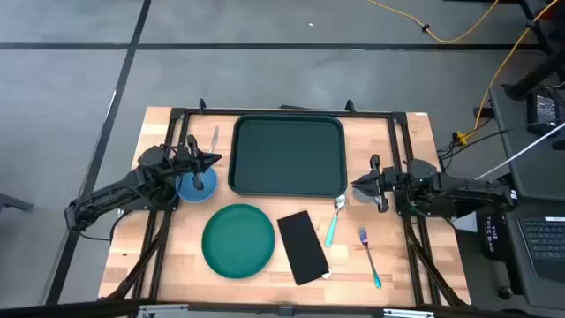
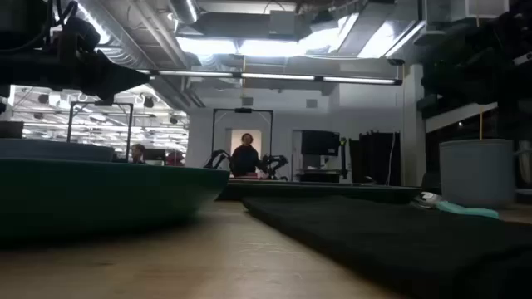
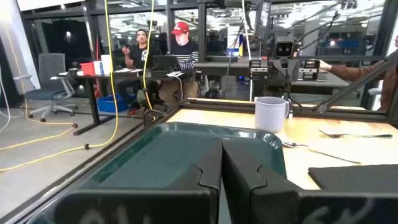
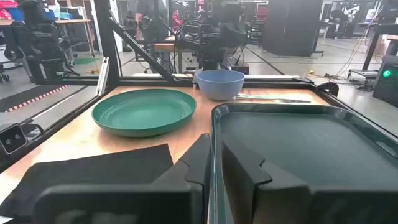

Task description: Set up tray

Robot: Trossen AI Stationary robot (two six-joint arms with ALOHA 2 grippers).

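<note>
The dark green tray (image 1: pixel 287 155) lies flat at the far middle of the table. It also shows in the left wrist view (image 3: pixel 180 155) and the right wrist view (image 4: pixel 311 143). My left gripper (image 1: pixel 212 161) is shut. It hangs just off the tray's left edge, above a blue bowl (image 1: pixel 194 187), and its fingers (image 3: pixel 221 146) point across the tray. My right gripper (image 1: pixel 357 185) is slightly open. It hangs by the tray's near right corner, pointing left (image 4: pixel 211 140). Neither gripper touches anything.
A round green plate (image 1: pixel 238 240) and a black napkin (image 1: pixel 303 246) lie near the front edge. A teal-handled spoon (image 1: pixel 334 225) and fork (image 1: pixel 371 261) lie to the right. A knife (image 1: pixel 214 139) lies left of the tray. A pale mug (image 3: pixel 272 114) stands by the right gripper. People sit beyond the table.
</note>
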